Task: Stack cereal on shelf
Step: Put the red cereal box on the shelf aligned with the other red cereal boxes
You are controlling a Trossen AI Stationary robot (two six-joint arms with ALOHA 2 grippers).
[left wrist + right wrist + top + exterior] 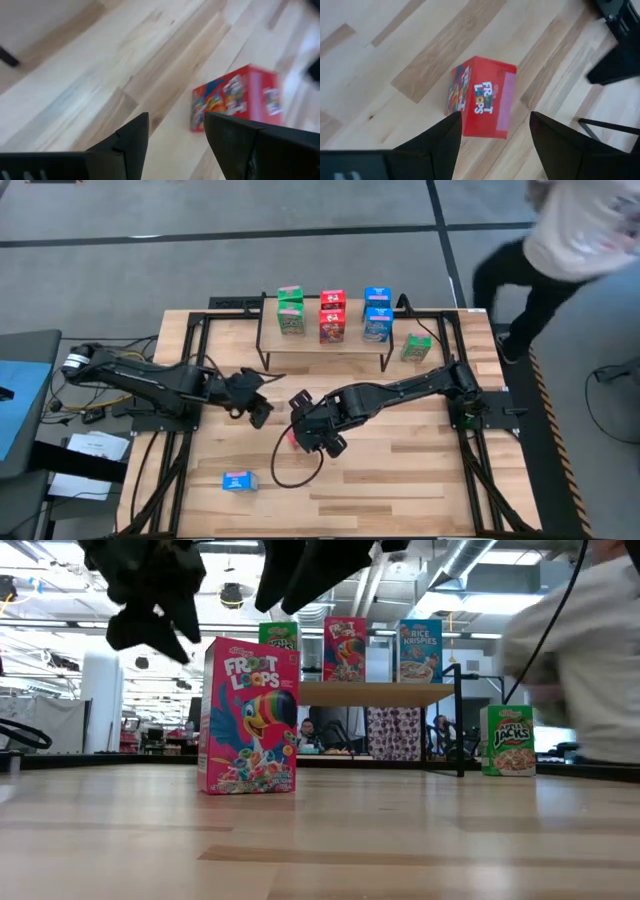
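Note:
A red Froot Loops cereal box (250, 715) stands upright on its bottom end on the table, in front of the shelf. My right gripper (495, 120) is open and hovers above it, pointing down, with the box top (482, 100) just beyond its fingertips. My left gripper (177, 120) is open too and hovers to the left of the box (235, 100). Neither touches it. The shelf (350, 342) at the far edge carries two green, two red and two blue boxes. In the high view my right gripper (320, 430) hides most of the red box.
A green Apple Jacks box (416, 347) stands on the table right of the shelf (370, 693). A blue box (239, 480) stands upright near the table's near left. A person (560, 240) moves past the far right corner. Bare tabletop lies toward the near right.

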